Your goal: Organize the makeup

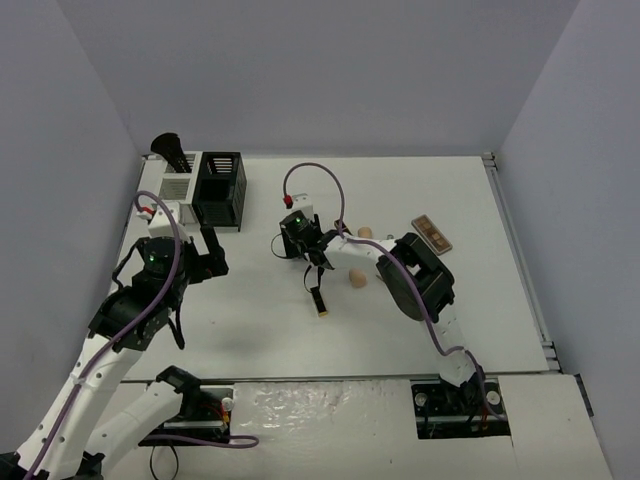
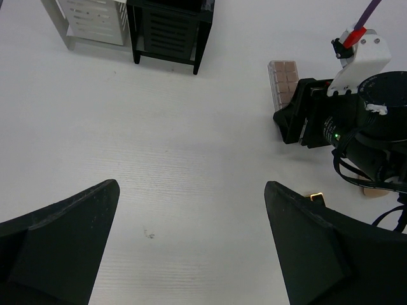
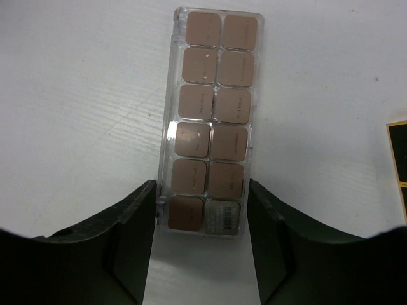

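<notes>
makeup palette (image 3: 213, 121), clear plastic with eleven tan squares and a grey one, between the right gripper (image 3: 202, 184) fingers

it lies flat on the white bench (image 3: 76, 95), near the middle. the fingers straddle its near end, close against both long edges; whether they press on it cannot be told. the left gripper (image 2: 191, 185) hangs spread wide over the bench, near the black slatted bin (image 2: 170, 28). a peach egg-shaped sponge (image 1: 357, 277) lies beside the right arm.

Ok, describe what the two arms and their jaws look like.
Left arm and right arm match: white links, rounded black joints. A purple cable runs along each. Each wrist has a white housing, a red tag and a green light. Jaws are matte black, broad, straight inside.
</notes>
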You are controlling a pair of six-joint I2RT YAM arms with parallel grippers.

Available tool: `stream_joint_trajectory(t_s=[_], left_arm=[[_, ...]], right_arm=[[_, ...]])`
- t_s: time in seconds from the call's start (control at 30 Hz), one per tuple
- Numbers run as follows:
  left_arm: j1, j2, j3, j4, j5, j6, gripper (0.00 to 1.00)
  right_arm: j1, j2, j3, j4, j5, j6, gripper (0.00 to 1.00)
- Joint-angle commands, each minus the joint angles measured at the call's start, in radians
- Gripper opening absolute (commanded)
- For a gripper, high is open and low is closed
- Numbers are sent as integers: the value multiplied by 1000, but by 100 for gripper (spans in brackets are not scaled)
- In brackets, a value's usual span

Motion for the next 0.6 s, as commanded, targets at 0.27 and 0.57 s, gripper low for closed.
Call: stream_joint_trajectory(t_s=[0.27,0.57], left_arm=[[9,42,-18,123,69,-86,97],[13,79,-26,198,102,-163,97]], right_arm=[[17,-190,-214,168,-101,-55,2],[132,-523,-503,456,-108,-141,0]])
